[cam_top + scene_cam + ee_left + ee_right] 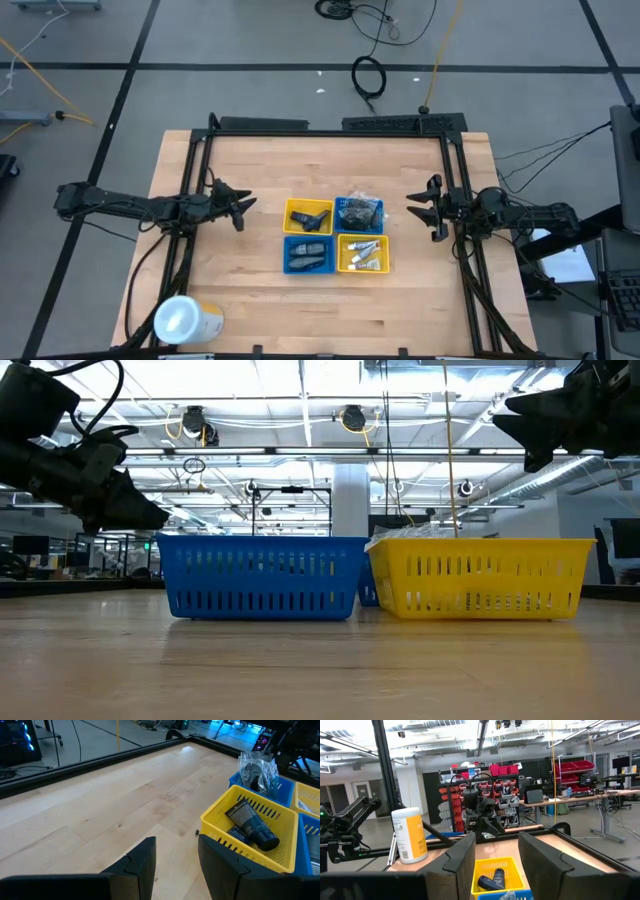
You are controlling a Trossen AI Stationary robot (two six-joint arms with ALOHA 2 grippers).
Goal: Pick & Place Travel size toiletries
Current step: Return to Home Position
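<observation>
Four small trays sit in a square at mid-table. The far yellow tray (308,216) holds dark bottles (252,822), also seen as dark bottles (492,881) in the right wrist view. The far blue tray (359,213) holds dark pieces in clear wrappers (256,769). Dark items lie in the near blue tray (308,254), little white tubes in the near yellow tray (362,254). My left gripper (241,208) hovers open left of the trays, above the table. My right gripper (421,208) hovers open to their right. Neither holds anything.
A large white-topped yellow cylinder (186,321) stands near the table's near left corner, also seen as the cylinder (409,835) in the right wrist view. A black frame (330,127) runs along the far edge and both sides. Bare wood lies around the trays.
</observation>
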